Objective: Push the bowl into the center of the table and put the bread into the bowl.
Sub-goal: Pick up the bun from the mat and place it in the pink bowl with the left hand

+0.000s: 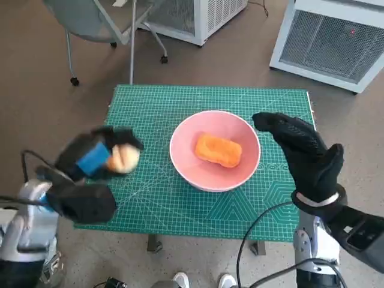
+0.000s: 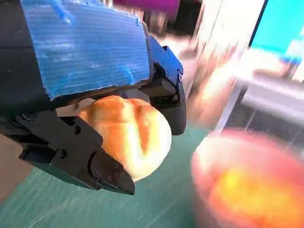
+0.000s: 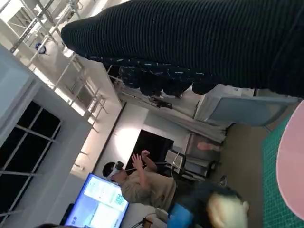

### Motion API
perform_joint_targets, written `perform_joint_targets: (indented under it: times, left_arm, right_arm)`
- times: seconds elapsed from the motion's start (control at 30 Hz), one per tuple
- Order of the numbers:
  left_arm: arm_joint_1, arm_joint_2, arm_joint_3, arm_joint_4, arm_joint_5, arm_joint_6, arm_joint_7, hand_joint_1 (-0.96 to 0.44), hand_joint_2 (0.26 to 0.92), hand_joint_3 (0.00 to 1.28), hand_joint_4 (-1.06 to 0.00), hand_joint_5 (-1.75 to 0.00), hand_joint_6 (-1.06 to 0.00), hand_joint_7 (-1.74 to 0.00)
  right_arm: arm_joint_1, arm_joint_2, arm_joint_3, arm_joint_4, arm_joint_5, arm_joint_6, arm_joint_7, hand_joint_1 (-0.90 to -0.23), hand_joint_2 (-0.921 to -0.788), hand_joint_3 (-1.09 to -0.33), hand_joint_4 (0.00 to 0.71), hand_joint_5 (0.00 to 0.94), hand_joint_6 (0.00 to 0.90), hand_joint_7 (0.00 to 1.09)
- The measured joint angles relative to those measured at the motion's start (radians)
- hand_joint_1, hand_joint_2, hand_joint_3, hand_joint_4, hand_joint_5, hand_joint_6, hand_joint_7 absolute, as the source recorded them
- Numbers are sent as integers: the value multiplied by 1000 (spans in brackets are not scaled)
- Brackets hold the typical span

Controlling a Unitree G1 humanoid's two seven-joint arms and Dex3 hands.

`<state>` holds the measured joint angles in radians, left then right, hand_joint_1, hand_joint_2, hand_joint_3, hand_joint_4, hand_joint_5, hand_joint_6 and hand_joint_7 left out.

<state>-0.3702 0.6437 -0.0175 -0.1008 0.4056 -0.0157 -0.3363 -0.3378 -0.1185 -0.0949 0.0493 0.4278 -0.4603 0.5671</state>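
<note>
A: Head view: one pink bowl mid-mat on the green cutting mat; one orange, sponge-like piece inside; one pale round bread roll left of the bowl, gripped by the left hand, blurred.

B: Right hand?

A: Fingers spread, holding nothing, just right of the bowl; not touching it.

B: Left wrist view?

A: Roll golden, glossy, clamped between black fingers; bowl a blur nearby.

B: Right wrist view?

A: Glove across the top; bowl rim at the edge; one person behind.
</note>
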Motion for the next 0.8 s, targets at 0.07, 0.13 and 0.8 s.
perform_joint_targets:
  times: [0.07, 0.13, 0.8]
  left_arm:
    - [-27, -19, -1, -12, 2, 15, 9, 3, 899, 31, -813, -1016, -675, -1133]
    - [-52, -35, -5, -24, 7, 28, 15, 3, 899, 30, -813, -1017, -679, -1127]
    - [-327, -141, -184, 70, 37, -79, -8, 2, 897, 21, -819, -1099, -711, -1003]
  right_arm:
    - [0, 1, 1, 0, 0, 0, 0, -635, -921, -730, 1, 0, -1, 318]
    - [0, 1, 2, 0, 0, 0, 0, -634, -921, -730, 1, 0, -1, 317]
    - [13, 0, 4, -12, -2, -2, 0, -629, -921, -731, 0, 0, -1, 314]
